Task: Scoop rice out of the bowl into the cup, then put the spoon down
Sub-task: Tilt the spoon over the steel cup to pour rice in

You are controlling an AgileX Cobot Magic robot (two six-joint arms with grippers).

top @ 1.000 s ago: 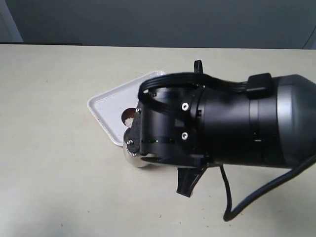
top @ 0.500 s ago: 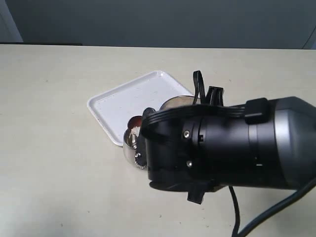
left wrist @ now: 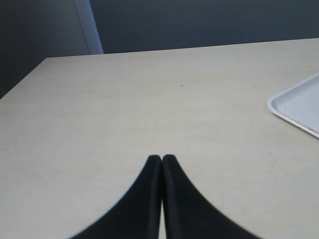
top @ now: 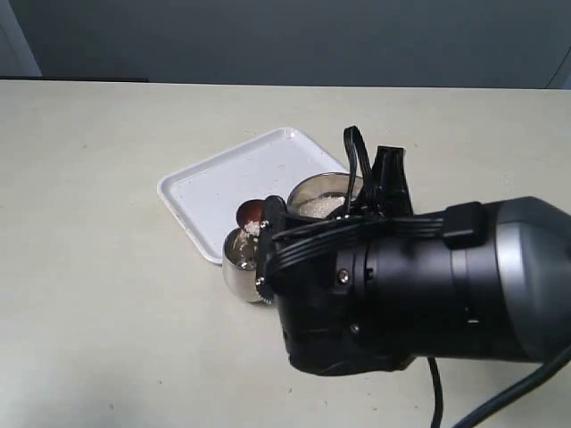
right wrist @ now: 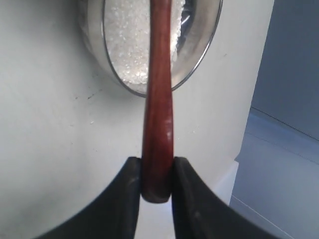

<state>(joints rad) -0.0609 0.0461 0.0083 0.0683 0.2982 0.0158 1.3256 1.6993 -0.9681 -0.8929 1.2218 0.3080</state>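
A steel bowl (top: 323,189) holding white rice (top: 319,206) stands beside a white tray (top: 214,183). Left of it, at the tray's near edge, is the small steel cup (top: 239,264). The reddish-brown spoon's (top: 251,212) oval head hangs just over the cup's far rim, with a few white grains at its lower edge. In the right wrist view my right gripper (right wrist: 157,175) is shut on the end of the spoon handle (right wrist: 158,104), which runs out over the bowl (right wrist: 208,42) and its rice (right wrist: 124,40). My left gripper (left wrist: 162,159) is shut on nothing above bare table.
The right arm's bulky black wrist (top: 419,294) fills the lower right of the exterior view, hiding the table behind it and part of the bowl. A corner of the tray (left wrist: 299,107) shows in the left wrist view. Pale tabletop (top: 98,267) lies to the left.
The right arm has sunk lower in the exterior view, uncovering the bowl and the cup. The spoon's head has shifted slightly right and now sits over the cup's rim.
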